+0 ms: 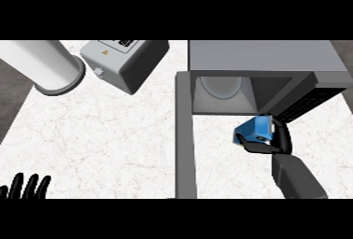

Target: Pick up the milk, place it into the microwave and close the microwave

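Note:
A blue milk carton (252, 130) is held just in front of the open microwave (262, 56), below its cavity mouth. My right hand (278, 140) is curled round the carton from the right and underneath, hiding part of it. The microwave's door (185, 140) stands swung open, seen edge-on as a long grey bar running down the view at the cavity's left. Inside the cavity a pale round turntable (222, 87) shows. My left hand (26, 186) rests at the lower left corner, fingers up and straight, holding nothing.
A white cylinder (45, 65) lies at the upper left of the marble counter (103, 135). Beside it stands a grey and white boxy appliance (124, 60). The microwave's dark keypad panel (309, 100) lies right of the cavity.

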